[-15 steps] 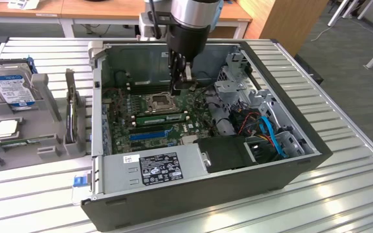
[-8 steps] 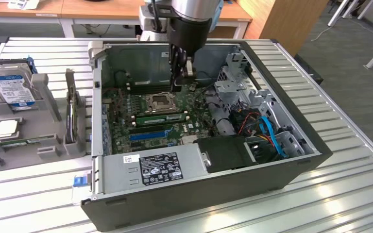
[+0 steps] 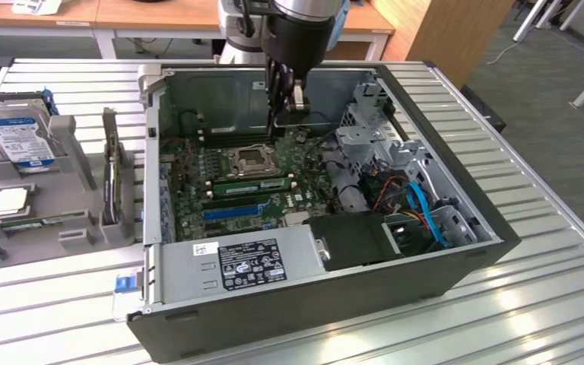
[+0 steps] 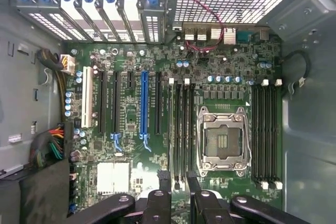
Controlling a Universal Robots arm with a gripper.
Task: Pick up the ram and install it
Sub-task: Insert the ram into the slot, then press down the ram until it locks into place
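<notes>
Two black fingers (image 4: 164,179) of the gripper (image 4: 177,179) stand apart with nothing between them. Bare motherboard (image 4: 131,145) shows through the gap, so the gripper is empty. It hangs inside the open computer case (image 3: 322,304), over one end of the bank of memory slots (image 4: 181,124) that runs between the CPU socket (image 4: 223,140) and the blue expansion slot (image 4: 144,103). In the exterior view the ram (image 3: 255,185) sits in that bank just beside the socket, long edge up and apparently level, so it is probably already seated or nearly so. I cannot tell whether the end clips have latched. To finish the seating well, the stick needs to be equally deep at both ends. Any push should go straight down on its top edge, near an end and squarely over the slot. A slanted push could rock the board or slide the fingers toward the uncovered socket, whose contacts are easily damaged. Outside the case, another green stick (image 3: 26,223) lies low in the grey holder (image 3: 74,152), well apart from the gripper.
</notes>
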